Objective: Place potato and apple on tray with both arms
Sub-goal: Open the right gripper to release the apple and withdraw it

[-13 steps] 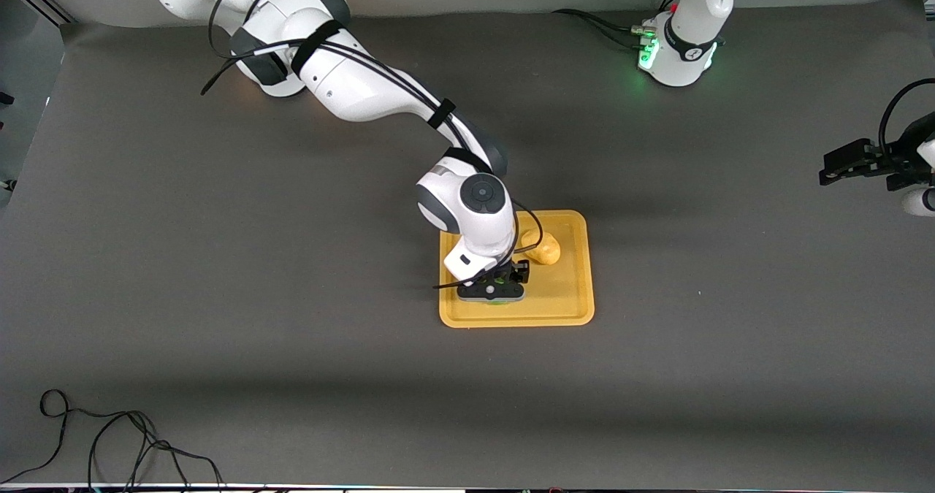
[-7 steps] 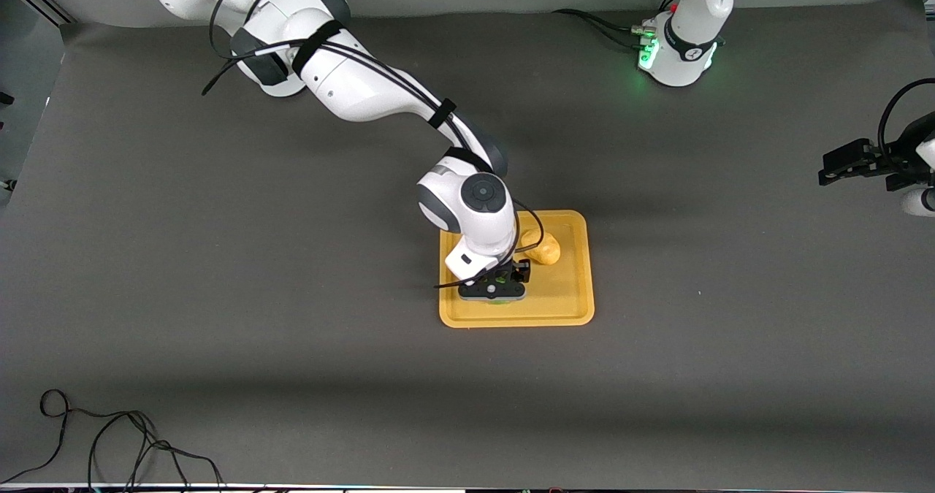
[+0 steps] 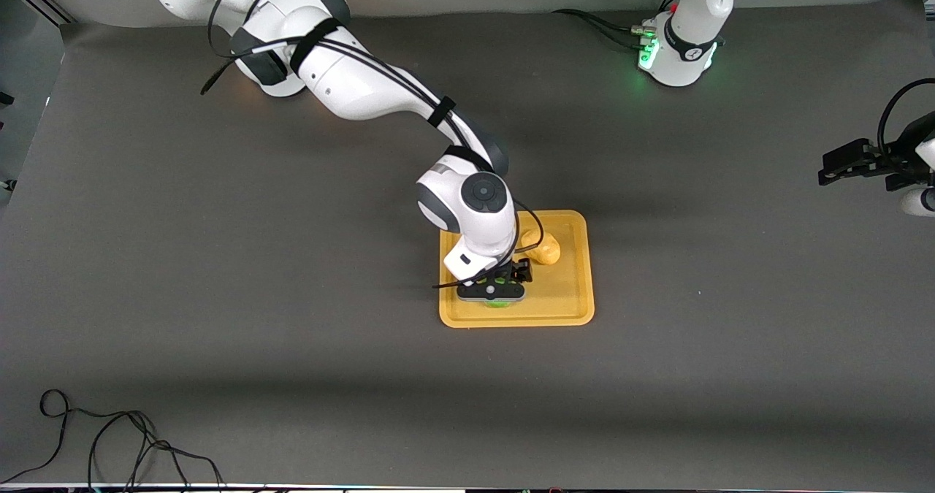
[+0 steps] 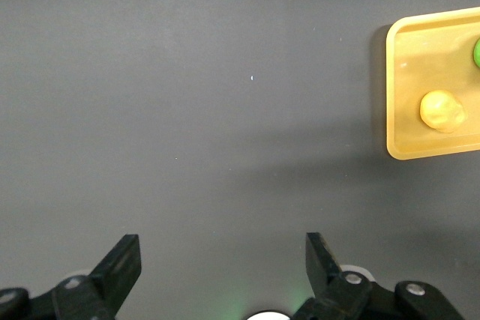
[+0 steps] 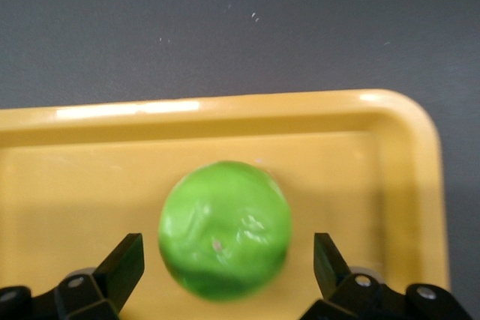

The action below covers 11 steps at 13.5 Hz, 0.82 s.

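Observation:
The orange-yellow tray [image 3: 570,310] lies mid-table. The yellow-tan potato [image 3: 546,249] lies on it, toward the robots' bases. The green apple [image 3: 498,304] lies on the tray nearer the front camera, mostly hidden under my right gripper [image 3: 491,292]. In the right wrist view the apple [image 5: 225,228] sits on the tray [image 5: 360,170] between the open fingers of my right gripper [image 5: 227,260], with a gap on each side. My left gripper [image 3: 825,169] waits open and empty over the table at the left arm's end. The left wrist view shows the left gripper [image 4: 223,260], the tray [image 4: 397,110], the potato [image 4: 442,111] and the apple [image 4: 476,52].
A black cable [image 3: 109,442] lies coiled on the table near the front camera at the right arm's end. The dark grey table [image 3: 292,347] surrounds the tray on all sides.
The right wrist has shifted very slightly over the tray and a little more of the apple shows under the gripper. The left arm has not moved.

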Motion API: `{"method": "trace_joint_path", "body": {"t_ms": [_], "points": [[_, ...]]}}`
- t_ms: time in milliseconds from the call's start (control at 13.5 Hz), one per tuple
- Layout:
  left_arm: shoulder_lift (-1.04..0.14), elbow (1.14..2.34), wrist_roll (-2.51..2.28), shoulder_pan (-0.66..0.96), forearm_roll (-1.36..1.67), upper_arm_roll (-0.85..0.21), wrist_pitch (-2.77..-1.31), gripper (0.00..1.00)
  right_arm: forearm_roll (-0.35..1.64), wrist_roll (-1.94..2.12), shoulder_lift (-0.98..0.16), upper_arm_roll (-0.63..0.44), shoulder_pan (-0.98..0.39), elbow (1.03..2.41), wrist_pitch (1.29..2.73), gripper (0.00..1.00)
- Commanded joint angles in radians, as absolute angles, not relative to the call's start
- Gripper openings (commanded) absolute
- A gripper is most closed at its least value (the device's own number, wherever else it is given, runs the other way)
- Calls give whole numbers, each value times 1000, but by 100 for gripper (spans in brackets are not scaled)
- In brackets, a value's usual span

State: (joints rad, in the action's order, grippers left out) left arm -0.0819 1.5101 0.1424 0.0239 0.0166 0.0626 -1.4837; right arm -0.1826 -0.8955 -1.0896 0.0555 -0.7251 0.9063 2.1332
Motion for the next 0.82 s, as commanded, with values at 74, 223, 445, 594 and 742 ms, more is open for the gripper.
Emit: {"method": "trace_joint_path", "body": {"t_ms": [74,223,445,594,742], "points": [[-78,1509,129,28,11,64,-1477,98,-202,-900,-932,54,-724,908,1921,100],[-78,1509,129,28,11,64,-1480,98,-199,-887,-846,49,-712,908,1805,100],[-80,1509,129,28,11,64,-1483,98,-198,-720,-721,48,-663,911,1646,100],[-80,1508,130,26,11,64,-1483,98,-195,-631,-623,49,-617,943,1534,100],[-78,1506,132,29,11,64,-1483,98,-193,-545,-502,49,-565,1041,1509,100]]}}
